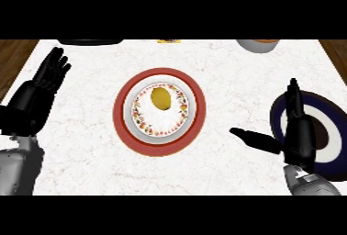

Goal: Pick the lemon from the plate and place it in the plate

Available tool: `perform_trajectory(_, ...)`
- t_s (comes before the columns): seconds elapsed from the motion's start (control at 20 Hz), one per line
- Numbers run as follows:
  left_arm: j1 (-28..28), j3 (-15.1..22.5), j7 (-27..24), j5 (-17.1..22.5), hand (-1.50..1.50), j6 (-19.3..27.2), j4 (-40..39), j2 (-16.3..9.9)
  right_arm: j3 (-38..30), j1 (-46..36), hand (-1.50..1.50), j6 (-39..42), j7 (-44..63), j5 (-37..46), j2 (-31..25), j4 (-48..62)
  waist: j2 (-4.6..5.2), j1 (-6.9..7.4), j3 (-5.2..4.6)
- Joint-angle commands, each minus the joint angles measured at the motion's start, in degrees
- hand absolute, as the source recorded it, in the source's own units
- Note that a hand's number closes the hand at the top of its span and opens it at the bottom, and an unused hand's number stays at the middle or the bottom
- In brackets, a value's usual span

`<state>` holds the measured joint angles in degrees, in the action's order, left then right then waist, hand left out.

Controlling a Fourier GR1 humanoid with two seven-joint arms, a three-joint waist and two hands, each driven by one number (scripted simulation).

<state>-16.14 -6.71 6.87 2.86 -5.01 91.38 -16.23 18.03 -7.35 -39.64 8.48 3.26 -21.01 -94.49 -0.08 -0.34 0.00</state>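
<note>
While the lemon point(160, 98) sits on the floral plate point(150, 131), left of the open-fingered right hand point(296, 131), any grasp should approach from above; the left hand point(46, 80) rests open.

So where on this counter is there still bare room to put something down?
Bare counter lies between the red-rimmed plate holding the lemon and the dark blue plate, and between the red-rimmed plate and the left hand. The right side is crowded by the right hand.
</note>
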Motion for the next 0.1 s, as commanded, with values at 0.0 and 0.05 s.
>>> perform_trajectory(0.0,2.2,1.4,-1.3,-2.1,0.00,1.9,1.9,2.6,-3.1,7.4,-1.50,2.5,-3.9,0.0,-2.4,-3.7,0.00,0.01,0.00)
perform_trajectory(0.05,2.5,-0.4,-2.1,-0.4,0.00,-0.6,0.1,0.8,-4.3,7.1,-1.50,2.9,-6.0,0.5,-2.3,-2.1,0.04,0.10,0.00)
